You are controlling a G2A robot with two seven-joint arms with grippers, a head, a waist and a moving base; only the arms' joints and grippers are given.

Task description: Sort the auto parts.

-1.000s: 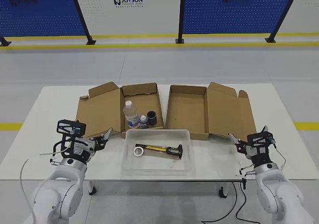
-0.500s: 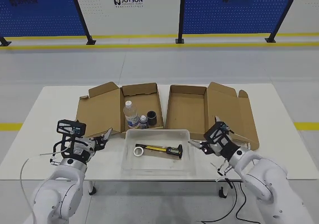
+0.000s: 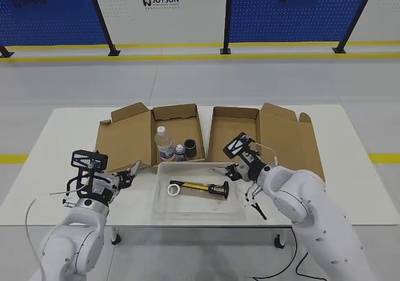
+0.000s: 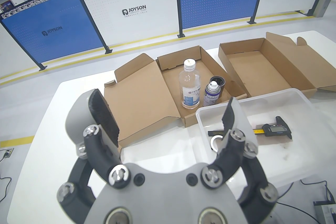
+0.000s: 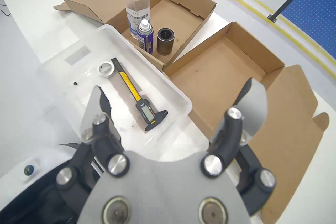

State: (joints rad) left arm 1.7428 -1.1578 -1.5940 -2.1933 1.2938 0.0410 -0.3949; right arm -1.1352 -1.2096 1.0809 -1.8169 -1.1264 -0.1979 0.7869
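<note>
The right hand was swung in from the far right edge of the surface and brought over the right end of the clear tray, high up and still short of the caliper. Its fingers were spread wide and nothing was held in them. The left hand was kept where it was, beside the left end of the tray, also spread open with nothing in it. The caliper and the small white ring were left lying in the tray, not yet sorted. From this it was judged that the caliper was likely to be picked up next and taken to one of the two boxes behind the tray.
</note>
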